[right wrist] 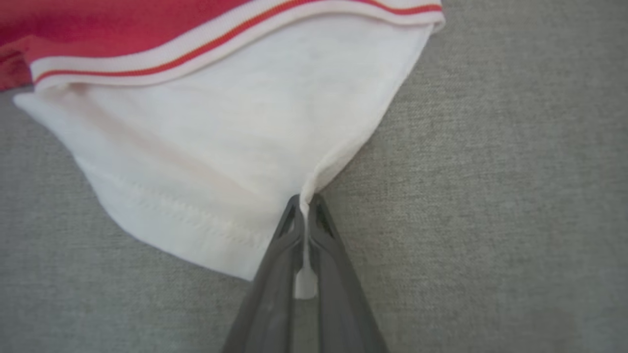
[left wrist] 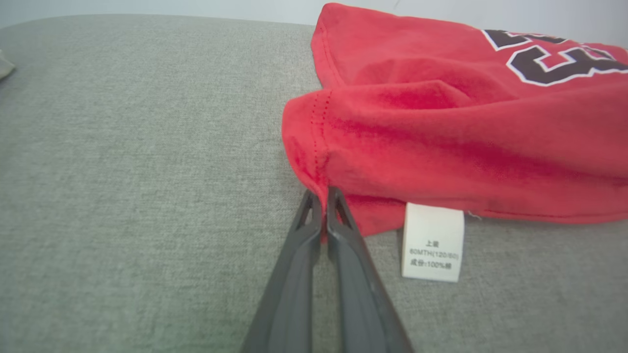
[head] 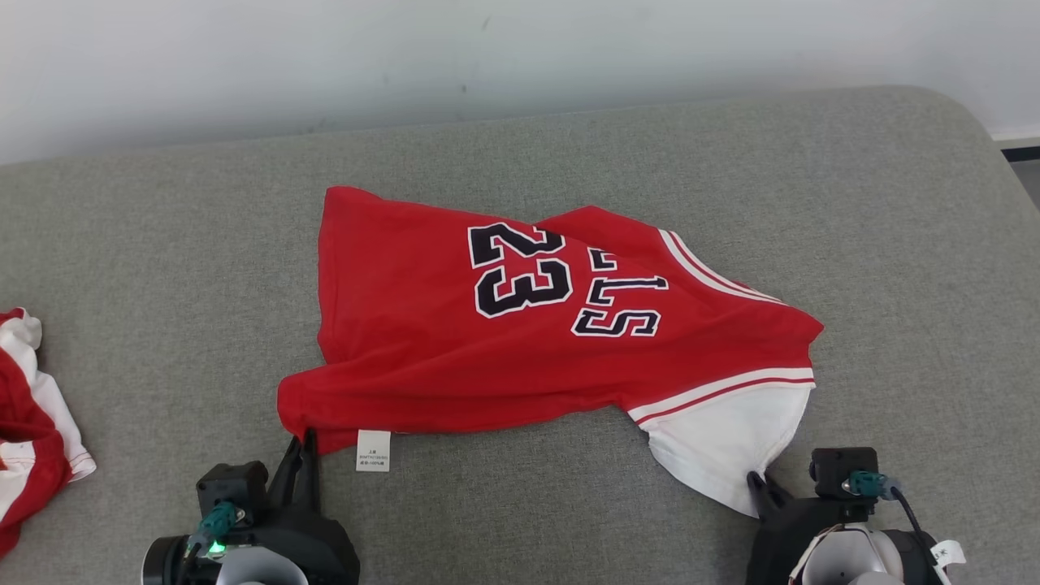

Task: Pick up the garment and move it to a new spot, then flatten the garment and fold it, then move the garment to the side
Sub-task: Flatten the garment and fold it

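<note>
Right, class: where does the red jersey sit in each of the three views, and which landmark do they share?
Head view: the red jersey lies mid-picture, spread sideways.
Left wrist view: upper right, hem corner pinched by the left gripper.
Right wrist view: along the top, white sleeve pinched by the right gripper.
Shared landmark: the grey fabric surface under it.
</note>
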Available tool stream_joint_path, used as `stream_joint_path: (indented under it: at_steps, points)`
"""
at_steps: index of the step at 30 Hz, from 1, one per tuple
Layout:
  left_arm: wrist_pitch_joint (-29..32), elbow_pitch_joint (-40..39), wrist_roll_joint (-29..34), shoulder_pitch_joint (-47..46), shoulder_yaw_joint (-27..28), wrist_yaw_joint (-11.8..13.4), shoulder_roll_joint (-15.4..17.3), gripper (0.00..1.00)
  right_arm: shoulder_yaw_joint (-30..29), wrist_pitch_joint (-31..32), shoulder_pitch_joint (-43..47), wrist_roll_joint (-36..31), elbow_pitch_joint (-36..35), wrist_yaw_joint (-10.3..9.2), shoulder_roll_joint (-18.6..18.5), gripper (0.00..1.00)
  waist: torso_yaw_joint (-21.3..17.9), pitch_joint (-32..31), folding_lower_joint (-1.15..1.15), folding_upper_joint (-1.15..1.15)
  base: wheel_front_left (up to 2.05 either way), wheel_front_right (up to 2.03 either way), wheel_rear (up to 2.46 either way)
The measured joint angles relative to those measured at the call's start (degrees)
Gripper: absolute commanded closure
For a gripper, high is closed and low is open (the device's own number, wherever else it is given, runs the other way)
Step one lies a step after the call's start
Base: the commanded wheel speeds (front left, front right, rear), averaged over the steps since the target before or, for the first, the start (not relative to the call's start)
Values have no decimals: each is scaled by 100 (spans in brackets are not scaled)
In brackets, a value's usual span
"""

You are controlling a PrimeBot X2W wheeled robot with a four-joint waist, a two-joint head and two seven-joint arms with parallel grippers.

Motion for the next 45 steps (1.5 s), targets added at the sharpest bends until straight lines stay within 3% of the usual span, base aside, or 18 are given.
stream_joint_path:
  at_steps: [10, 17, 22, 28, 34, 38, 41, 45]
  points:
    - [0, -267, -215, 29, 92, -144, -4, 100, -43, -227, 102, 124, -272, 0, 36, 100, 10, -138, 1, 1, 0, 0, 0]
    - [3, -915, -1161, -30, 9, -425, -7, 100, -367, -569, 118, 281, -1322, 8, 59, 100, -17, -347, 1, 2, 0, 0, 0]
    - [759, -1255, -1803, -560, -410, -610, -7, 100, -470, -445, -76, 438, -2325, 8, 56, 100, -53, -441, 1, 1, 0, 0, 0]
    - [1915, -1638, -2524, -1722, -461, -662, 291, 100, -125, 198, -1416, 833, -2984, 8, -140, 100, -156, -260, 1, 2, 0, 0, 0]
    - [2479, -1763, -2826, -2914, -190, -642, 749, 100, 342, 704, -3215, 1325, -2561, 9, -544, 100, -364, 108, 2, 2, 0, 0, 0]
    - [2573, -1780, -2805, -3702, 19, -392, 956, 100, 746, 781, -4325, 1336, -1986, 9, -808, 100, -486, 393, 2, 1, 0, 0, 0]
    - [2524, -1738, -2739, -4389, 152, -192, 1059, 100, 804, 747, -5042, 1581, -1384, 9, -672, 100, -556, 681, 2, 1, 0, 0, 0]
    - [2196, -1668, -2423, -5269, 154, -100, 1190, 100, 210, 207, -6077, 1908, -522, 9, -221, 100, -638, 1151, 2, 1, 0, 0, 0]
